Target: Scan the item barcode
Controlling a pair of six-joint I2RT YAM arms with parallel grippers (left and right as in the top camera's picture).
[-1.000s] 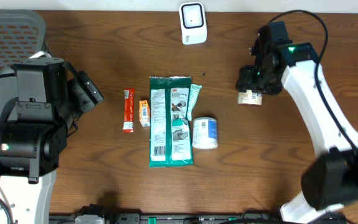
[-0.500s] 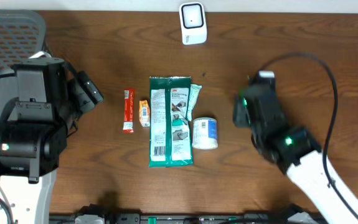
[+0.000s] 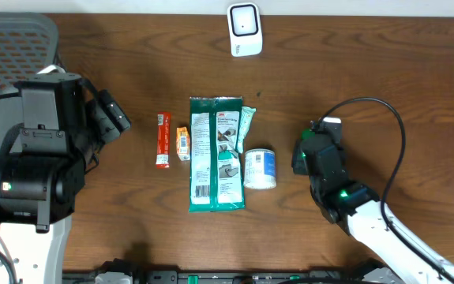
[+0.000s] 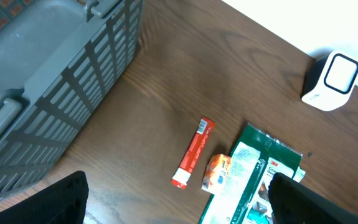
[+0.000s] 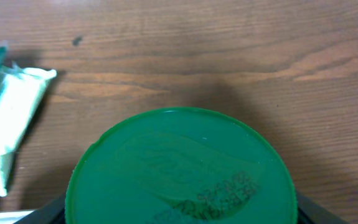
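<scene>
The right gripper (image 3: pixel 307 155) clasps the green-lidded jar (image 5: pixel 179 169), just right of the white tub (image 3: pixel 260 169), by its stiff, probably light, slippery round sides; the left gripper (image 4: pixel 182 202) gapes empty.

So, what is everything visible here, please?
dark wooden table: one, brown, under everything
slatted plastic basket: one, grey, far left
boxy barcode scanner: one, white, top centre
narrow stick packet: one, red, left of centre
small snack packet: one, orange, beside stick packet
large flat wipes pack: one, green, centre
small soft pouch: one, pale green, touching the pack
round tub: one, white-blue, right of pack
round-lidded container: one, green lid, in the right gripper
left gripper: one, black, open, by the basket
right gripper: one, black, closed on the container
</scene>
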